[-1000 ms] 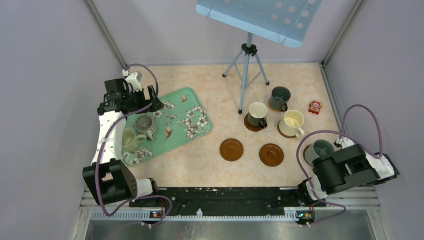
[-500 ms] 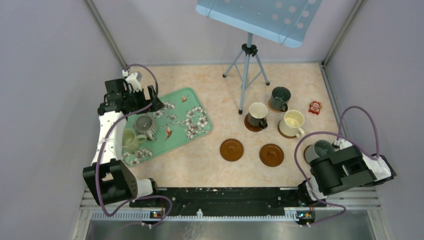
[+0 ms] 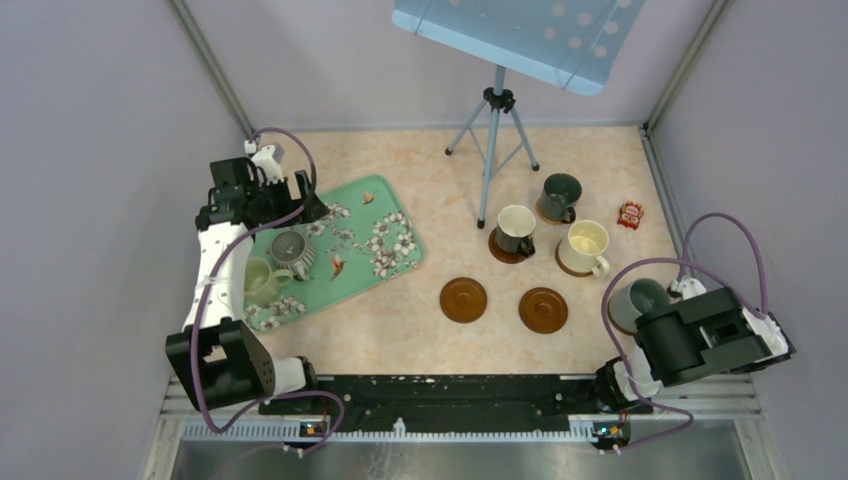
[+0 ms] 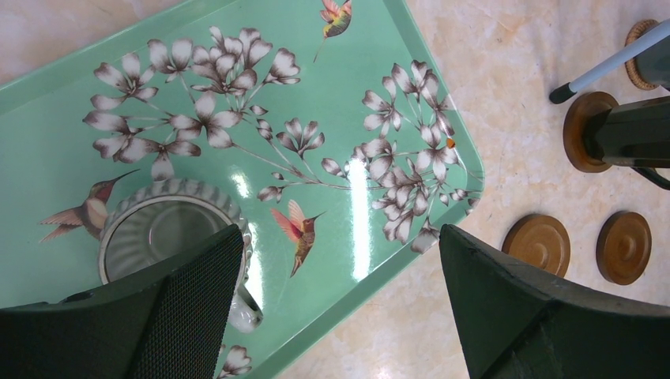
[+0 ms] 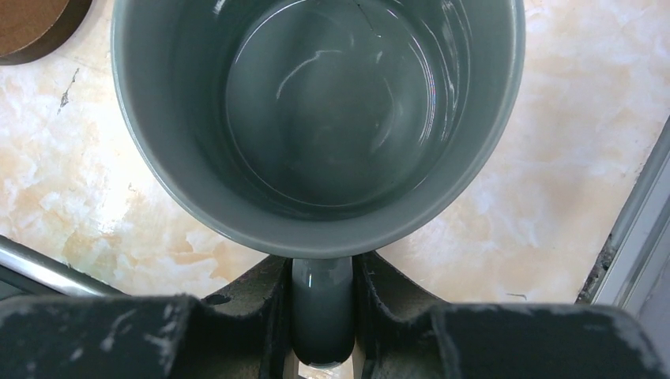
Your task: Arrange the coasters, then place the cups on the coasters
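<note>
My right gripper [image 5: 322,272] is shut on the handle of the grey-blue cup [image 5: 316,110], which shows at the table's right edge [image 3: 636,298]. A coaster's edge [image 5: 31,20] lies just beside it. Two bare coasters [image 3: 463,299] [image 3: 543,310] lie mid-table. Behind them three cups stand on coasters: dark green-grey [image 3: 560,195], dark with cream inside [image 3: 516,228], cream-white [image 3: 583,245]. My left gripper [image 4: 340,237] hangs open above the tray's far side, behind the ribbed grey cup [image 4: 158,229]. A pale green cup [image 3: 258,280] sits beside the ribbed one.
The green floral tray [image 3: 385,205] lies at the left. A tripod [image 3: 492,130] with a blue panel [image 3: 520,35] stands at the back centre. A small red packet [image 3: 630,214] lies near the right wall. Walls close in on both sides.
The right jaws have closed on the grey-blue cup's handle, and the right wrist shifted slightly. The left arm has not moved.
</note>
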`<state>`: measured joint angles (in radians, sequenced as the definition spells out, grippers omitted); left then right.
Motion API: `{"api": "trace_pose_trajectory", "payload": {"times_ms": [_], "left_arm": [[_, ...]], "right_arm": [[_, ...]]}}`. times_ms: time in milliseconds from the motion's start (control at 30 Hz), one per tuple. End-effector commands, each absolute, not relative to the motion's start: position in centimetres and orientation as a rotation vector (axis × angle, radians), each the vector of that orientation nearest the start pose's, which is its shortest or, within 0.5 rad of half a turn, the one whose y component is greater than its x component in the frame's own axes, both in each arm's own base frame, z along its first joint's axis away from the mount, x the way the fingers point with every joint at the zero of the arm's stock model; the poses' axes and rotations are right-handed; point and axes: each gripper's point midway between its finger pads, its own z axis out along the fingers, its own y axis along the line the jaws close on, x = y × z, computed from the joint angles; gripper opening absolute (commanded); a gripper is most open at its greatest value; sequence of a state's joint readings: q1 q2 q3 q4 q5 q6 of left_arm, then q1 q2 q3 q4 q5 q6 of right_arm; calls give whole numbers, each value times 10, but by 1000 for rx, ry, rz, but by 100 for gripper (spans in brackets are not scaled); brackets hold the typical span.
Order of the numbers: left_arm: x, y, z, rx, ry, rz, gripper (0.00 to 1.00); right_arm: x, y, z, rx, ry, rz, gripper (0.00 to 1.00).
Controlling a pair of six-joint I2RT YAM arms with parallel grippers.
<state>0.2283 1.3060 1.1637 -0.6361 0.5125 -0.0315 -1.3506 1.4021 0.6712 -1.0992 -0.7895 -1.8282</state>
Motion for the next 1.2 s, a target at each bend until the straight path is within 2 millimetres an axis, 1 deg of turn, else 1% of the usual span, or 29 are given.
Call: {"api": "trace_pose_trajectory", "payload": {"times_ms": [0, 67, 133, 300, 400, 533, 667, 700, 867, 1067, 1167], "left_arm": [[354, -12, 229, -12, 2197, -499, 99], [353, -12, 229, -12, 2198, -498, 99], [352, -12, 229, -10, 2196, -495, 99], [351, -13, 228, -14, 2195, -501, 99], [351, -14, 225, -18, 2199, -512, 99], [351, -14, 225, -18, 2197, -509, 99], [352, -14, 226, -13, 2194, -511, 99], [352, -14, 226, -13, 2194, -511, 99], [351, -15, 226, -6, 2194, -513, 99], [353, -15, 226, 6, 2192, -514, 99], [352, -15, 226, 6, 2194, -514, 99]], "right_arm": [[119, -137, 24, -491, 2346, 248, 12], [117, -136, 23, -502, 2359, 246, 11], [115, -135, 23, -509, 2364, 248, 8], [110, -135, 29, -512, 2382, 271, 4], [106, -137, 31, -513, 2385, 287, 4], [98, -140, 26, -523, 2406, 288, 4], [97, -140, 25, -528, 2407, 295, 6], [97, -140, 25, -529, 2406, 294, 8], [101, -146, 31, -517, 2397, 258, 29], [106, -155, 48, -520, 2384, 218, 58], [107, -156, 56, -536, 2376, 192, 61]]}}
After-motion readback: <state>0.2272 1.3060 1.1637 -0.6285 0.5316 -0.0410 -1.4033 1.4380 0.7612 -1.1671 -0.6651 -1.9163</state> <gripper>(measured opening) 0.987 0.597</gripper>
